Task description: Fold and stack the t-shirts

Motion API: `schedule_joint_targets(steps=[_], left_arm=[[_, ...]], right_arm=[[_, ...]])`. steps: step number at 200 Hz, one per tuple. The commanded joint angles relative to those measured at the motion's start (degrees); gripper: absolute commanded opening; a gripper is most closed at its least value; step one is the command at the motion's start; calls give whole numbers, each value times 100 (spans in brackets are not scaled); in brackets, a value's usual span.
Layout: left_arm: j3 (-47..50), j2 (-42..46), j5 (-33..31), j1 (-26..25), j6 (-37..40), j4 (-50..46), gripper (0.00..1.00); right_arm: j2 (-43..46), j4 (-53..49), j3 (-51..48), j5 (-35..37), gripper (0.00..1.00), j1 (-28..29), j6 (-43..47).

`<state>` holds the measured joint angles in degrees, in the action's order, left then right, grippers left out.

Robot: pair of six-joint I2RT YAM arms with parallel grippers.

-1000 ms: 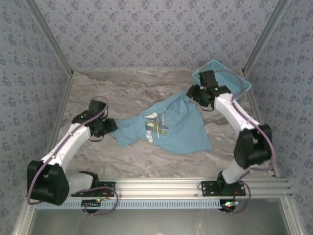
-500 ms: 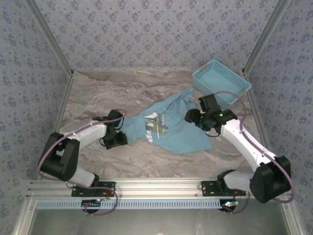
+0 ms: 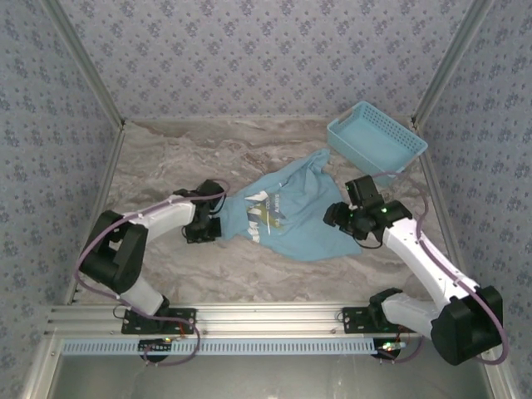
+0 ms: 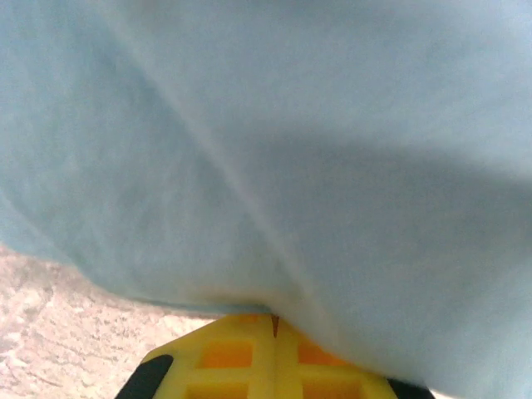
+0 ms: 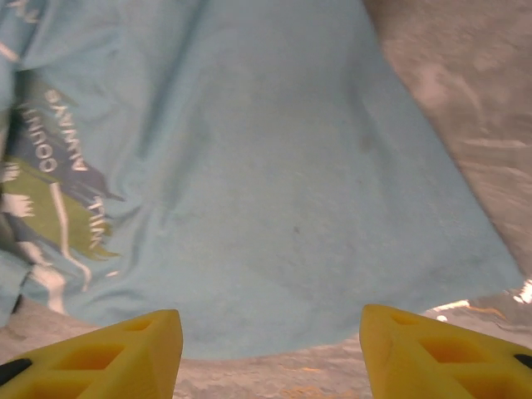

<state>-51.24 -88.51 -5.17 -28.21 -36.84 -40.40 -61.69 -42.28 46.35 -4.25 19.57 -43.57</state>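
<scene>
Held yellow-fingered right gripper wide open at hem of light blue lettered cloth t-shirt on marbled tabletop.

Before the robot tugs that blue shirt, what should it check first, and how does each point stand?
1. Left pincer shut on the t-shirt edge: ok.
2. Right pincer gripping too: not ok, open over the hem.
3. T-shirt spread flat: not ok, bunched.
4. Printed side up: ok.
5. Basket out of both arms' way: ok.
</scene>
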Motion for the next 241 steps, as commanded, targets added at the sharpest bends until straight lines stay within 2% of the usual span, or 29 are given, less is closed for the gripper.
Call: schedule_joint_targets(steps=[1,26,54,90,112,140,162,192,241], left_arm=[[-337,981,-507,237,-355,-480,0],[-771,1693,-48,824,-493,-718,0],[-1556,1821,334,1315,-479,-847,0],[-2387,2008,201,1421,-522,-999,0],[-2595,2339,90,1432,-549,-880,0],[-2441,2879,74,1437,-453,-471,0],[-2228,3081,490,1435,-381,-378,0],[-1735,3544,966,1432,-526,-379,0],[-824,4276,2611,1421,-527,-520,0]], right_arm=[[102,-274,-221,61,57,-237,-114],[-12,-77,-259,4,56,-440,-81],[-414,144,-68,-24,55,-525,-1],[-989,478,231,6,55,-728,45],[-1575,754,805,163,55,-762,12],[-2579,1344,1678,523,56,-742,-155],[-3430,2168,2371,605,58,-677,-362],[-4641,2632,3598,811,59,-449,-192],[-5948,2752,4813,887,63,-119,698]])
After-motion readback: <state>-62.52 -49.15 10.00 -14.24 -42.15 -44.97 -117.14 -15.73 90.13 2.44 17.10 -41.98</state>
